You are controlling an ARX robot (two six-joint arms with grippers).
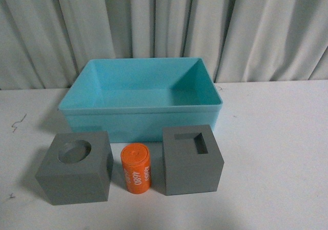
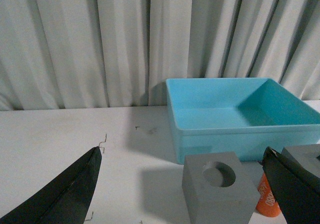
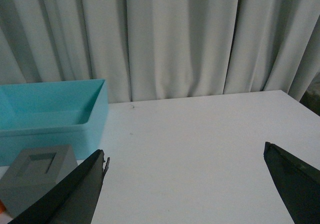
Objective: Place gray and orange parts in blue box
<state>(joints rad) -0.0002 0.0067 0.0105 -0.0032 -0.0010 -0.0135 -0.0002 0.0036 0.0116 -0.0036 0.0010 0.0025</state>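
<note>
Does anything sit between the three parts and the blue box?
Nothing visible. The round-hole cube, orange cylinder and rectangular-hole cube stand in a row right in front of the box, which is open and empty; only its near wall rises between them.

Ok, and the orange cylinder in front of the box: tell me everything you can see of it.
The orange cylinder is small, smooth and plastic-looking, with white digits running down its side, 4680 among them. It stands upright on the white table, between the gray cube with the round recess and the gray cube with the rectangular recess, with a gap on each side. It stands just in front of the blue box. Nothing grips it.
</note>
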